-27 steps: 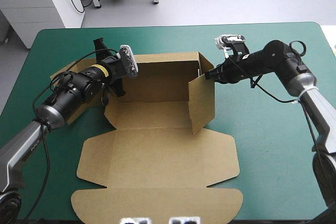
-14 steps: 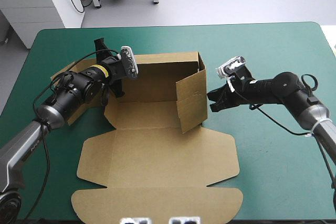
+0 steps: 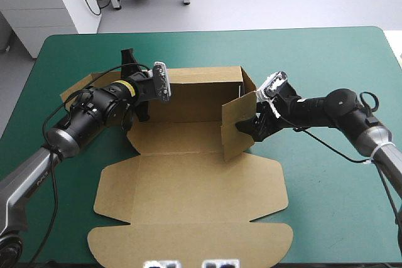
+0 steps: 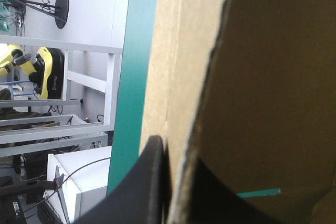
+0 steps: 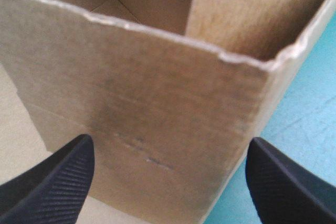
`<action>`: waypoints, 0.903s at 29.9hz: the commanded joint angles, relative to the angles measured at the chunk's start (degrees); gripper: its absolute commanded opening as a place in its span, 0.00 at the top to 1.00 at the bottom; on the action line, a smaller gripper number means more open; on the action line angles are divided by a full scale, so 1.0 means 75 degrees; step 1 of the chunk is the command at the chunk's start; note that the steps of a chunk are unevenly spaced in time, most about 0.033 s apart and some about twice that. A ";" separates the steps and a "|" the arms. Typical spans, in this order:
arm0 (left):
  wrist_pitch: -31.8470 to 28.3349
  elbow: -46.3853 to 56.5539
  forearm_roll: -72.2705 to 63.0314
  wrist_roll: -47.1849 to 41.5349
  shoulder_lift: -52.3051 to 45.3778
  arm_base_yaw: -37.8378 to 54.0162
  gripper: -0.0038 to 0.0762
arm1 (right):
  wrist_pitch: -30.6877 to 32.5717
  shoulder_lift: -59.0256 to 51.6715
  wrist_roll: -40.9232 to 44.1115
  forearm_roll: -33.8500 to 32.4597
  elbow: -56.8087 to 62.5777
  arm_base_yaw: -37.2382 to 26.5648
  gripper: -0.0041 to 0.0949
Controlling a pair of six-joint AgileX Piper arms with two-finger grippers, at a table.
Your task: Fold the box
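Note:
The brown box (image 3: 188, 174) lies mid-table with its back wall (image 3: 201, 89) and right wall (image 3: 239, 123) raised and its lid panels flat toward the front edge. My left gripper (image 3: 146, 100) is at the box's left side. In the left wrist view this gripper (image 4: 176, 156) is shut on an upright sheet of the board (image 4: 252, 77), one black finger on each face. My right gripper (image 3: 249, 125) is just outside the right wall. In the right wrist view that gripper (image 5: 169, 145) stands open, and the wall's outer face (image 5: 157, 103) fills the space ahead.
A piece of brown board (image 3: 69, 94) shows under my left arm near the table's left edge. Bare teal-green cover (image 3: 326, 180) lies to the right of the box and along the far edge (image 3: 207, 36).
My right gripper has come away from the right wall's top, dropped toward the front and opened beside that wall's outer face. The wall swung inward, then partly back. The left arm shifted slightly right.

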 commanded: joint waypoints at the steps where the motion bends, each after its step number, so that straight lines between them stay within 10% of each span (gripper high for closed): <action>1: 0.0375 -0.0091 -0.0573 -0.0387 -0.0159 -0.0313 0.96 | -0.0350 -0.0079 -0.0290 0.0492 -0.0237 0.0277 0.20; 16: 0.1451 -0.0115 -0.0541 -0.0836 -0.0171 -0.1305 0.96 | -0.2520 0.0118 0.2842 -0.2658 -0.0237 0.1104 0.27; 27: 0.1744 -0.0115 -0.1120 -0.0754 -0.0171 -0.1535 0.96 | -0.2489 0.0118 0.3244 -0.2658 -0.0237 0.1088 0.97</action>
